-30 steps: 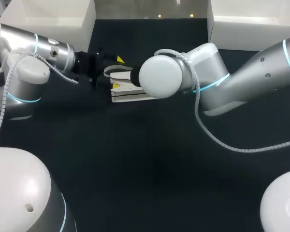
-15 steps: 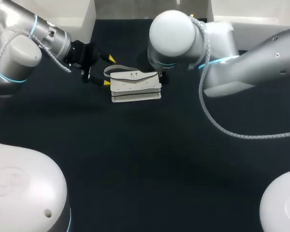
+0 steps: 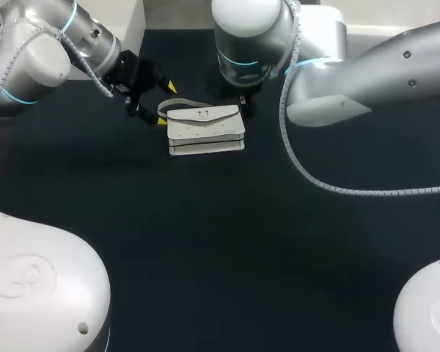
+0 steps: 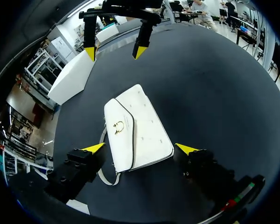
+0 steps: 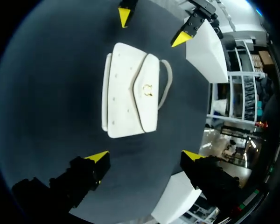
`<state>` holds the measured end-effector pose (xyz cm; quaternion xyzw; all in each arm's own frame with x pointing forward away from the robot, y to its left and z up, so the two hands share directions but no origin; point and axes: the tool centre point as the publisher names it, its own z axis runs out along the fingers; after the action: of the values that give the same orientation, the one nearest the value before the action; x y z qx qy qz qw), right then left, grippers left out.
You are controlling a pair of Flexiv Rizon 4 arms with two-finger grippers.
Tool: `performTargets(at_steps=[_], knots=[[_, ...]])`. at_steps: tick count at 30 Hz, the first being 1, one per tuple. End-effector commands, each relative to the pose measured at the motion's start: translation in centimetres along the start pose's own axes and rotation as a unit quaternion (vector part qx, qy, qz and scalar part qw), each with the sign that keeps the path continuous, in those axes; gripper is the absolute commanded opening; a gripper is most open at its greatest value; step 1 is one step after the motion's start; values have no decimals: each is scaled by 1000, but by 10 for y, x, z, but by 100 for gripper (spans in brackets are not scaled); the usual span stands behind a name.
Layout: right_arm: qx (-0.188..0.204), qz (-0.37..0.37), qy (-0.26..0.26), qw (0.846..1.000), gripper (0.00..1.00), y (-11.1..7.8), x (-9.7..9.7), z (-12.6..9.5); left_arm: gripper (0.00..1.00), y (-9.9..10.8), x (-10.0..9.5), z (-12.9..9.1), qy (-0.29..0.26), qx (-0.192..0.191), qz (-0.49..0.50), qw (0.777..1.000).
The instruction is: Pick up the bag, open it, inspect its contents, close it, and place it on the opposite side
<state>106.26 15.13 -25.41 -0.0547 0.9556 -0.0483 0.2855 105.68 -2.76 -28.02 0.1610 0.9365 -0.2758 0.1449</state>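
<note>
Lately the right claw (image 5: 146,155) had lifted away from the bag (image 3: 205,130) toward 12 o'clock; it and the left claw (image 3: 166,105), at 9 o'clock, gaped empty.

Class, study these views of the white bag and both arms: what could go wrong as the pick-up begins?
1. The bag lies flat on the table, so closing jaws may slide it rather than lift it.
2. Its loose strap loops out towards the left arm and might snag a fingertip.
3. The right arm holds open jaws opposite the left's, across the bag; they could collide.
</note>
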Motion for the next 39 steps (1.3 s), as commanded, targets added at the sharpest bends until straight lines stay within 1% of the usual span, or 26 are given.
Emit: performTargets(at_steps=[1,4,5,6,7,8,9,10,12,13,14,15,17,19,20,21,23,25,29,31,33,34,36,37,38,39], knots=[[5,0,10,1000,100,3,-3,0,100,1,1,0,-2,2,0,1000],[5,0,10,1000,100,3,-3,0,100,1,1,0,-2,2,0,1000],[16,24,45,999,100,6,-10,2,100,-1,-3,5,-5,-7,-31,999],[18,46,75,996,100,6,-15,4,100,-4,-7,9,8,-1,-70,998],[13,56,93,994,100,5,-18,4,100,-6,-10,9,12,-2,-102,995],[13,86,135,987,100,1,-23,4,100,-9,-17,8,18,0,-173,985],[4,110,166,980,100,-2,-27,4,100,-10,-21,5,35,13,-213,976],[-14,130,193,972,100,-6,-29,4,100,-11,-23,2,40,16,-244,969],[-16,175,246,953,100,-12,-35,4,100,-15,-25,1,55,9,-319,946],[-26,188,262,946,100,-14,-37,3,100,-16,-26,0,62,7,-354,933],[-28,200,271,941,100,-15,-38,2,100,-17,-26,1,63,6,-376,925],[-30,220,291,931,100,-17,-39,1,100,-19,-26,1,74,13,-403,912],[-37,243,305,920,100,-18,-39,-2,100,-19,-26,2,79,16,-454,887],[-43,254,314,914,100,-18,-38,-3,100,-17,-26,2,82,27,-487,869],[-43,272,324,905,100,-19,-37,-4,100,-16,-25,3,78,33,-507,858],[-48,279,332,900,100,-20,-36,-3,100,-15,-23,3,80,42,-521,849],[-51,303,343,887,100,-22,-33,-1,100,-13,-20,3,71,53,-539,837],[-63,318,354,877,100,-24,-30,1,100,-12,-15,1,60,62,-558,825],[-69,360,370,854,100,-28,-22,5,100,-9,-6,-3,30,85,-599,796],[-73,373,379,843,100,-27,-20,9,100,-8,-4,-6,12,97,-617,781],[-82,381,386,836,100,-26,-18,12,100,-7,-3,-8,2,103,-623,776],[-90,393,394,826,100,-27,-18,13,100,-6,-4,-10,-10,105,-635,765],[-117,412,398,812,100,-28,-16,16,100,-5,-4,-11,-17,101,-645,757],[-118,425,405,801,100,-30,-16,17,100,-4,-4,-12,-26,86,-640,763],[-118,433,407,796,100,-30,-15,19,100,-4,-6,-14,-26,65,-625,777],[-113,432,409,796,100,-31,-15,20,100,-4,-6,-14,-26,65,-625,777]])
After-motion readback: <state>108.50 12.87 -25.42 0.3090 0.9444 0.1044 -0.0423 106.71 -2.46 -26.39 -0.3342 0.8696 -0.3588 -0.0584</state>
